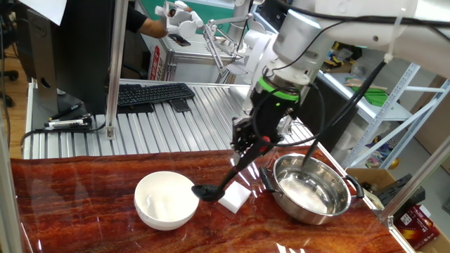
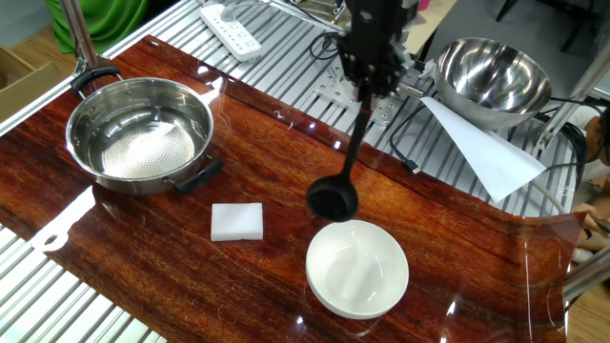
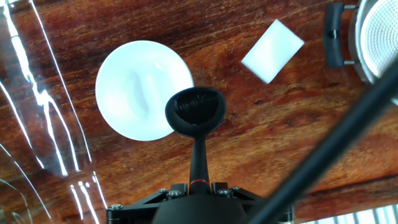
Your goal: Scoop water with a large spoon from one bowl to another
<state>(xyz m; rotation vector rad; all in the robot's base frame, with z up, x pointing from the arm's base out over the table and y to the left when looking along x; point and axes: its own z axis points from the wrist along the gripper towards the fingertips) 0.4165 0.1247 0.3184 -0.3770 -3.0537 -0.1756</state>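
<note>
My gripper (image 1: 247, 143) is shut on the handle of the black ladle (image 1: 208, 191), whose red mark shows just past the jaws in the hand view (image 3: 198, 182). The ladle cup (image 3: 194, 111) hangs level at the rim of the white bowl (image 3: 142, 88), overlapping its edge. It also shows in the other fixed view (image 2: 333, 200) just beyond the white bowl (image 2: 357, 270). The cup has a faint sheen; I cannot tell if it holds water. The steel bowl (image 1: 312, 186) with black handles stands to the right, also in the other fixed view (image 2: 140, 133).
A white rectangular block (image 1: 234, 197) lies between the two bowls, seen too in the other fixed view (image 2: 237, 221). A second steel bowl (image 2: 493, 76) and white paper (image 2: 481, 148) sit off the wooden top. A keyboard (image 1: 155, 93) lies on the metal slats.
</note>
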